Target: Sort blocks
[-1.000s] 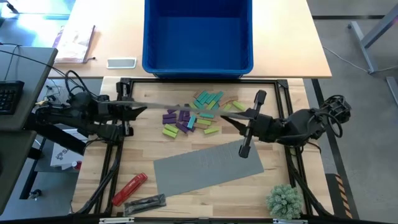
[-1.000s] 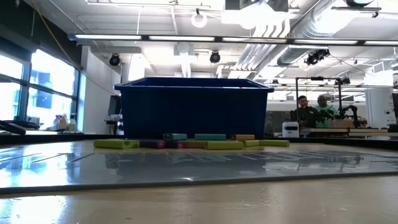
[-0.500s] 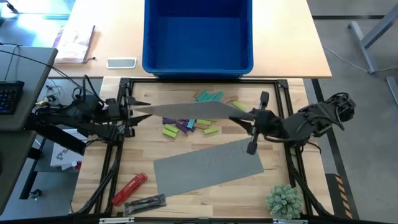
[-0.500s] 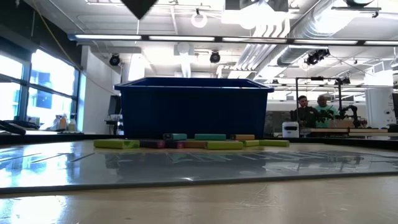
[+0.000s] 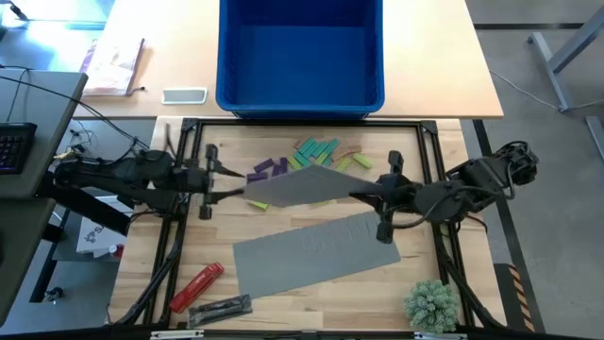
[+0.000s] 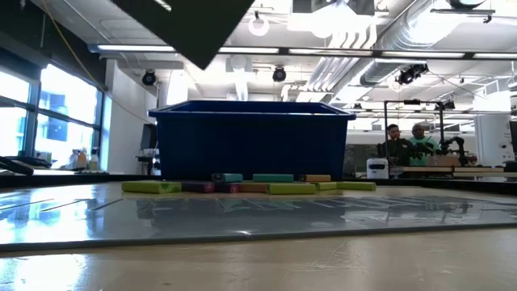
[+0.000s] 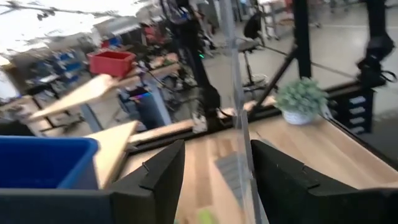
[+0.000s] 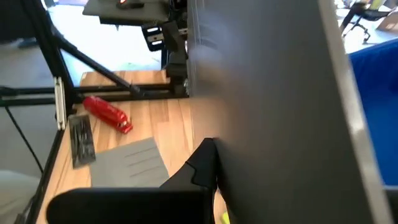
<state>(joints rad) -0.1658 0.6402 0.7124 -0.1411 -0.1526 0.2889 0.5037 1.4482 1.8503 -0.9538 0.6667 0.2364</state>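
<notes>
Purple, teal, lime and tan blocks lie in a loose heap on the wooden table; the low view shows them as a flat row. Above them hangs a grey mat, hiding part of the heap; its corner dips into the low view from above. My right gripper is shut on the mat's right end. My left gripper stands open at the mat's left end. The mat's thin edge runs between its two fingers; I cannot tell whether it touches them. My right gripper pinches the grey mat by its right end between its two fingers, coming from the table's right and slanting a little down. Only one finger shows; the mat hides the other. The mat is lifted clear of the blocks and tilted.
A second grey mat lies flat on the near half of the table. A red cylindrical tool and a dark tool lie at the near left, a small plant at the near right. A blue bin stands beyond the far edge.
My left gripper has opened and let go of the mat's left end, and has sunk a little. My right gripper has sunk and rolled. The mat, seen edge-on from above before, has tipped and now shows its broad face, and its corner has come down into the low view.
</notes>
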